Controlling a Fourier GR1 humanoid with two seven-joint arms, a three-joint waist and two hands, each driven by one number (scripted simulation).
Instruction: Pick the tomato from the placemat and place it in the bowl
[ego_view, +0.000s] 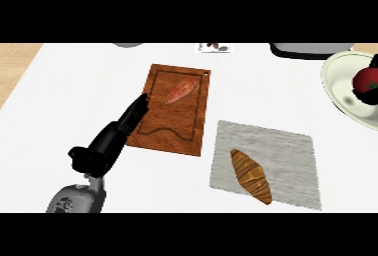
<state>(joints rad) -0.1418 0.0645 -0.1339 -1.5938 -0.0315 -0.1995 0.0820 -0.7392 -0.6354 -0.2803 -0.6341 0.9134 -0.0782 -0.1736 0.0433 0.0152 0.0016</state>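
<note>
The red tomato (367, 80) is at the far right edge, inside the rim of the pale bowl (334, 87). Black fingers of my right hand (371, 99) curl round the tomato from the right edge; most of that hand is cut off. I cannot tell if the tomato touches the bowl's floor. The grey placemat (288, 150) lies lower right of centre and carries only a croissant (251, 176). My left hand (111, 142) is at the lower left, open, with its straight fingers reaching over the left edge of the wooden cutting board (173, 130).
An orange-pink piece of food (181, 90) lies on the cutting board's far end. A dark pot (306, 49) stands at the back right, a grey object (129, 45) at the back left, and a small item (215, 47) between them.
</note>
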